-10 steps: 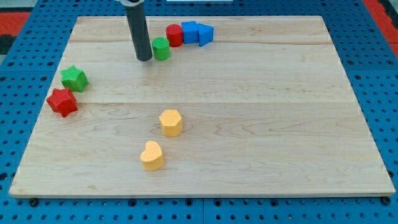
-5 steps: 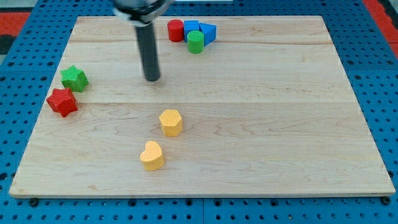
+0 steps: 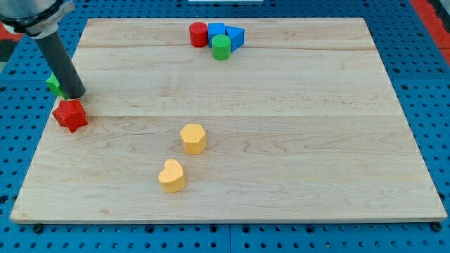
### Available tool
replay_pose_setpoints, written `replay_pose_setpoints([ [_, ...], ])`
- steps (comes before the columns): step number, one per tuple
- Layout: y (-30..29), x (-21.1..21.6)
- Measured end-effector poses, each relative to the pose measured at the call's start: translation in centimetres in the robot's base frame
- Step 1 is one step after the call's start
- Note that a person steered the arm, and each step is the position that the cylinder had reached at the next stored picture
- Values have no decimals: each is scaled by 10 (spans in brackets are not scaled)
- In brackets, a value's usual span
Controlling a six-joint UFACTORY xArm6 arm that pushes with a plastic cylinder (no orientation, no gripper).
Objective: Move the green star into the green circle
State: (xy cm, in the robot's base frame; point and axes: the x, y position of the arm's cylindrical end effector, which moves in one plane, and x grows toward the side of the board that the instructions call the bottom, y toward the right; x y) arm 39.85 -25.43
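The green star (image 3: 53,85) lies at the board's left edge, mostly hidden behind my rod. My tip (image 3: 75,94) rests on the board just right of the star and just above the red star (image 3: 70,114). The green circle (image 3: 221,47) stands near the view's top, touching the blue blocks.
A red circle (image 3: 198,34), a blue cube (image 3: 215,32) and a blue triangle (image 3: 235,35) cluster at the top by the green circle. A yellow hexagon (image 3: 193,138) and a yellow heart (image 3: 171,176) lie below the middle. The wooden board (image 3: 316,140) sits on a blue pegboard.
The green circle went right against the blue blocks in the first half second. My tip swept from the top middle down and left to the green star, which shifted left.
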Motion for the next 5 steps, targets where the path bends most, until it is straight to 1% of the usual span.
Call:
replay_pose_setpoints([
  [1, 14, 2],
  [2, 26, 22],
  [3, 17, 43],
  [5, -2, 32],
])
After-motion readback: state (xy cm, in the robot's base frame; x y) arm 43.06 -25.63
